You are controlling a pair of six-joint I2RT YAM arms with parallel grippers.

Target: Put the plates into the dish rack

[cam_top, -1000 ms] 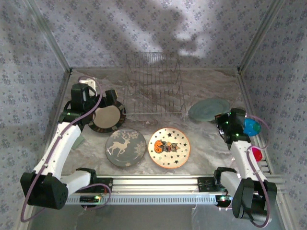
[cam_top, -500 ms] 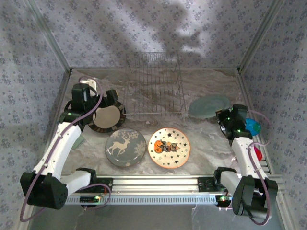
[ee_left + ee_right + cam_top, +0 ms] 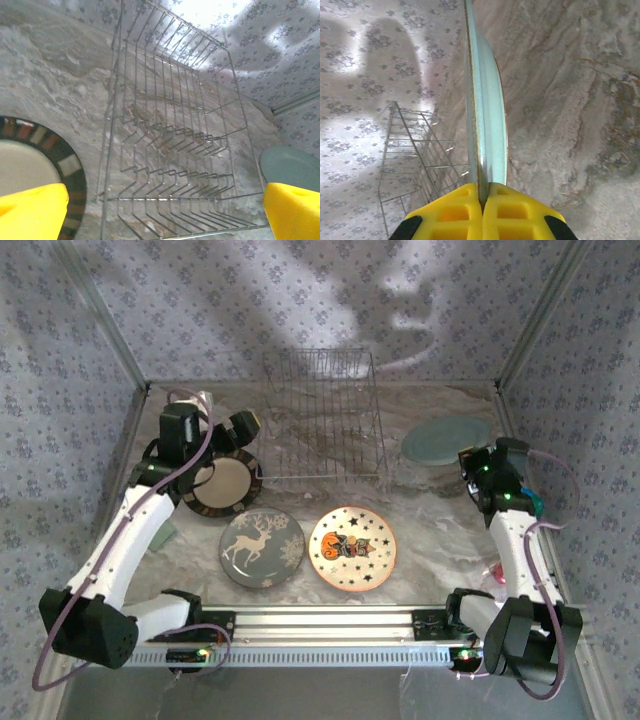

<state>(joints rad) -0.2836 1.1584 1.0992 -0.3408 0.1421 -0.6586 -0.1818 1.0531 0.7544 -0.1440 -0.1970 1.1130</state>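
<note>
Pale walls [image 3: 200, 300] printed with small blue-grey flowers enclose three sides of a marbled grey-brown surface [image 3: 440, 530]. The dish rack [image 3: 322, 420] stands at the back centre of it. The striped plate [image 3: 225, 485] lies flat just left of the rack. The reindeer plate [image 3: 262, 549] and star plate [image 3: 352, 547] lie side by side nearer the front. The teal plate [image 3: 445, 440] is to the right of the rack, its rim clamped in the right pincer [image 3: 482, 205]. The left pincer [image 3: 165, 212] hovers by the striped plate with its fingers wide apart, facing the rack.
</note>
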